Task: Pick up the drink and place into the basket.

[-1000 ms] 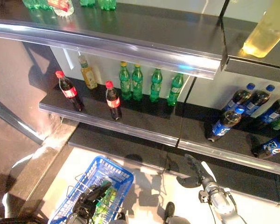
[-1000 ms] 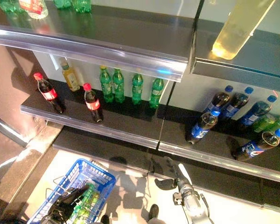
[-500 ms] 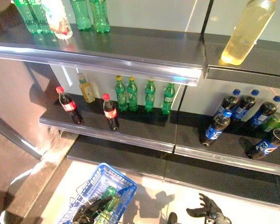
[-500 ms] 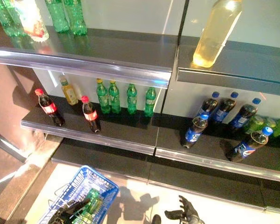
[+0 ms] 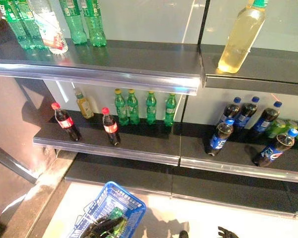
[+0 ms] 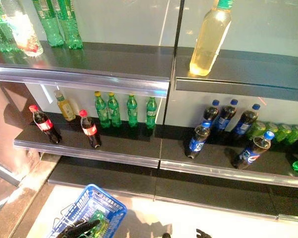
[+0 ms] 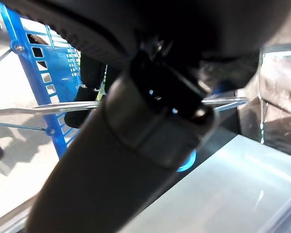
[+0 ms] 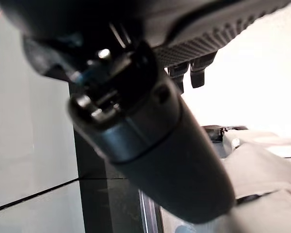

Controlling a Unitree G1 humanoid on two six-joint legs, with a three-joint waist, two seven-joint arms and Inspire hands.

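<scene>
**Green drink is in the basket**

The green drink point(image 6: 96, 219) lies in the blue basket point(image 5: 123, 198), near left. My left hand point(image 5: 103, 227) is curled round the basket's handle. I should hold it level. My right hand point(image 5: 227, 232) barely shows, but its fingers are wide open. Cola bottles point(image 5: 110, 126) stand near the front of the shelf point(image 5: 139, 148), well apart.

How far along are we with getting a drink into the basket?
Looks done: a green plastic bottle lies inside the blue plastic basket. In hand: the left hand sits at the basket beside that bottle; its grip is unclear. The right hand shows only at the lower edge, with no drink visible in it. Left: probably nothing, unless more shelf bottles are wanted.
</scene>
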